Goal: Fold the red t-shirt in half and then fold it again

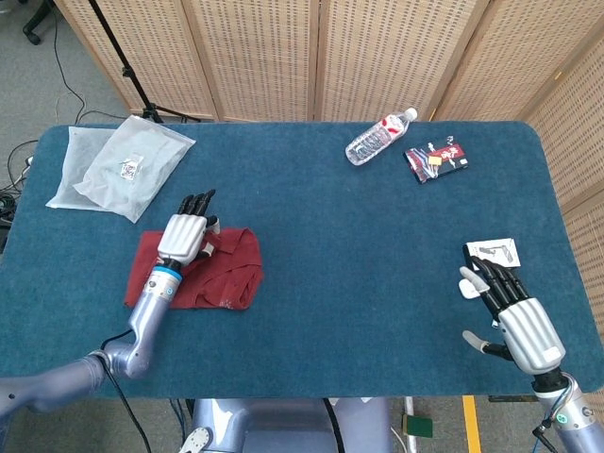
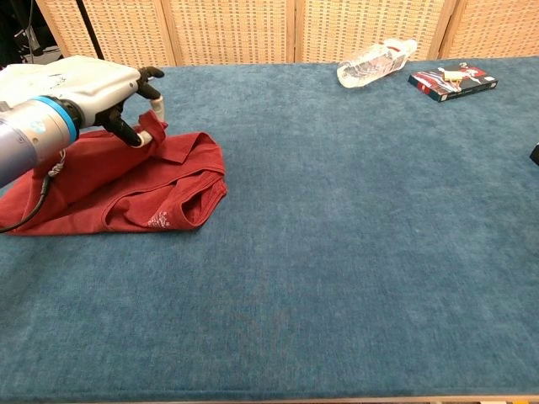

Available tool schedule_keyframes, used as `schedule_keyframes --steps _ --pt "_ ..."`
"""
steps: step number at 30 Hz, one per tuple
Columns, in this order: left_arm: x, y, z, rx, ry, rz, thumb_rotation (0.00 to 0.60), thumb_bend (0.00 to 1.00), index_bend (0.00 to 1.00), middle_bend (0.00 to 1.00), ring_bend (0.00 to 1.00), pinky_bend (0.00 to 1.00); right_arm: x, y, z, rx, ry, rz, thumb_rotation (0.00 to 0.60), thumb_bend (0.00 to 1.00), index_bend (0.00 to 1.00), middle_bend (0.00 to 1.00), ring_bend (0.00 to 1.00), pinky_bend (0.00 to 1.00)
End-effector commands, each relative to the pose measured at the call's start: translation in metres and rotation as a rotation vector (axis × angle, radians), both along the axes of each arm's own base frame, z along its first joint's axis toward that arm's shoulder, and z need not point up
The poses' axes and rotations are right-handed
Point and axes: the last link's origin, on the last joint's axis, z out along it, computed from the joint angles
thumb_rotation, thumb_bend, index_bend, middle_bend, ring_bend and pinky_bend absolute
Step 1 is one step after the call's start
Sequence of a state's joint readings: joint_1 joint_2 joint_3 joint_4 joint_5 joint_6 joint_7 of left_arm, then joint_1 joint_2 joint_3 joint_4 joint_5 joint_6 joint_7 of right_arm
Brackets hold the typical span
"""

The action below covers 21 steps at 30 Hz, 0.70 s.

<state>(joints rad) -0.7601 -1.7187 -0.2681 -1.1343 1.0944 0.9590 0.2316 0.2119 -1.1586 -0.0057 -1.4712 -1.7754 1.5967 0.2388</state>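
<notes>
The red t-shirt (image 1: 226, 274) (image 2: 160, 189) lies bunched on the left part of the blue table, its collar end toward the middle. My left hand (image 1: 185, 233) (image 2: 101, 88) hovers over the shirt's back edge and pinches a lifted fold of red cloth between thumb and fingers. My right hand (image 1: 514, 311) hovers over the table's front right corner, fingers apart and holding nothing. That hand is out of sight in the chest view.
Clear plastic bags (image 1: 118, 165) lie at the back left corner. A water bottle (image 1: 377, 138) (image 2: 375, 61) and a dark packet (image 1: 436, 158) (image 2: 452, 81) sit at the back right. A white card (image 1: 493, 251) lies just beyond my right hand.
</notes>
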Motion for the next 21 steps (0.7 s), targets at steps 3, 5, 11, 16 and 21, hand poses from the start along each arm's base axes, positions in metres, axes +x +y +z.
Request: schedule_keyframes --steps 3,5,11,16,21 --pt "0.005 0.002 -0.008 -0.005 -0.008 -0.007 0.6 0.47 0.8 0.0 0.0 0.0 0.0 0.0 0.0 0.001 -0.001 -0.001 0.6 0.0 0.0 0.0 0.0 0.1" --pt "0.007 0.003 -0.01 -0.007 -0.01 -0.005 0.6 0.48 0.8 0.0 0.0 0.0 0.0 -0.001 0.0 0.002 -0.003 -0.003 0.6 0.0 0.0 0.0 0.0 0.1" --pt "0.012 0.004 -0.02 -0.027 -0.007 -0.005 0.6 0.47 0.8 0.0 0.0 0.0 -0.001 -0.002 0.002 0.0 -0.008 -0.008 0.6 0.0 0.0 0.0 0.0 0.1" --pt "0.014 0.004 -0.026 -0.038 -0.015 0.001 0.6 0.44 0.69 0.0 0.0 0.0 -0.002 -0.002 0.003 0.001 -0.012 -0.01 0.6 0.0 0.0 0.0 0.0 0.1" --pt "0.016 0.004 -0.025 -0.04 -0.036 -0.006 0.6 0.35 0.1 0.0 0.0 0.0 -0.002 -0.002 0.003 0.003 -0.012 -0.01 0.6 0.0 0.0 0.0 0.0 0.1"
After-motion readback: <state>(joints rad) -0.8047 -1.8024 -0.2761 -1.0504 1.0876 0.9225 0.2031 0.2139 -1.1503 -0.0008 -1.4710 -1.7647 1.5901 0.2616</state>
